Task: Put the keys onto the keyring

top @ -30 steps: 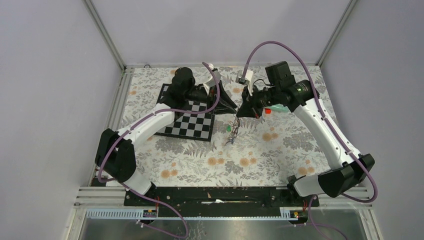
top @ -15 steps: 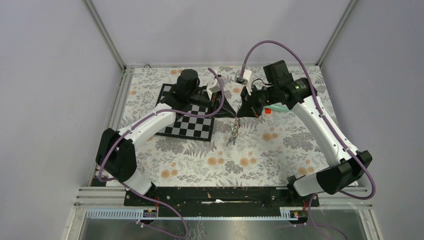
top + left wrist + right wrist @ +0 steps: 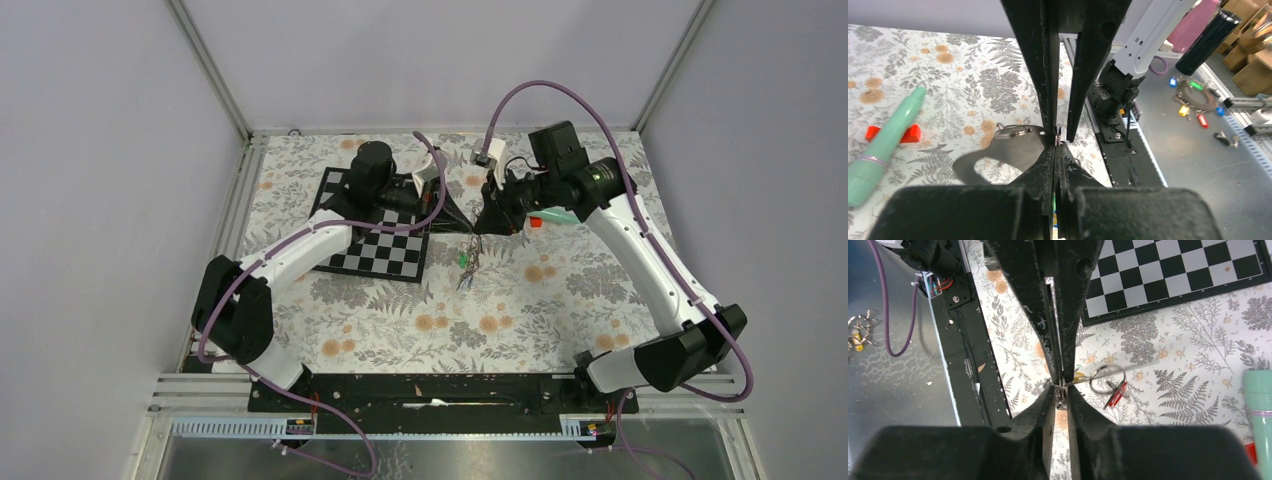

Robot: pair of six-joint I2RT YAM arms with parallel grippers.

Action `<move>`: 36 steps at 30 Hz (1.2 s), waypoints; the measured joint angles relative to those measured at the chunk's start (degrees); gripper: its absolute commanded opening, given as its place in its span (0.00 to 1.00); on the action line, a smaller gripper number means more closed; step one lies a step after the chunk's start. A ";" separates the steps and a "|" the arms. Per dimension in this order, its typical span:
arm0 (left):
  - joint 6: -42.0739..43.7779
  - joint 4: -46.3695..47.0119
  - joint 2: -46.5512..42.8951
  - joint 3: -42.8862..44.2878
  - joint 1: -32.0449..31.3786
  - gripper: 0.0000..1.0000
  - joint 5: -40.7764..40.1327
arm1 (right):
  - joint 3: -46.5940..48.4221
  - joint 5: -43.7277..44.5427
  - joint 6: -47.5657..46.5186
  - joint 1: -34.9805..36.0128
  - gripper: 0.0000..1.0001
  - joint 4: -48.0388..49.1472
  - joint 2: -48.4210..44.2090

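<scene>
Left end effector [image 3: 1055,149] has pinched shut on the one keyring [image 3: 474,243]; right end effector [image 3: 1062,390] unclear.

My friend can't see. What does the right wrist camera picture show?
The right pincer, from below, and the left pincer, from above, meet tip to tip on the thin wire keyring. A small ring with a red key tag shows just right of them, over a flowery tablecloth, near a chessboard.

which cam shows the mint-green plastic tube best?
Left wrist: most of the mint-green plastic tube lies unobstructed on the floral cloth. Right wrist catches only one end at the frame edge; top external shows a small sliver.
</scene>
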 measured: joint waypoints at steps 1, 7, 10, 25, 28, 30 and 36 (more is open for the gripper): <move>-2.58 3.08 0.00 -1.05 0.09 0.00 0.02 | -0.48 -0.04 0.13 -0.04 0.31 0.76 -0.44; -22.03 26.12 0.02 -10.14 0.35 0.00 -0.09 | -3.80 -3.32 1.09 -2.49 0.47 4.44 -3.50; -28.22 33.38 0.02 -11.17 0.37 0.00 -0.13 | -6.49 -5.16 0.92 -4.00 0.47 6.29 -5.57; -40.41 49.66 0.02 -13.05 0.37 0.00 -0.59 | -12.39 -15.37 -2.47 -5.25 0.26 8.39 -9.44; -41.05 50.47 0.02 -13.05 0.39 0.00 -0.76 | -13.53 -16.57 -2.05 -5.25 0.18 9.53 -9.49; -41.42 50.75 0.02 -13.05 0.37 0.00 -0.87 | -14.23 -17.05 -1.70 -5.25 0.13 9.92 -9.49; -43.04 52.94 0.02 -13.09 0.46 0.00 -1.11 | -14.64 -18.32 -0.39 -5.27 0.03 11.23 -9.46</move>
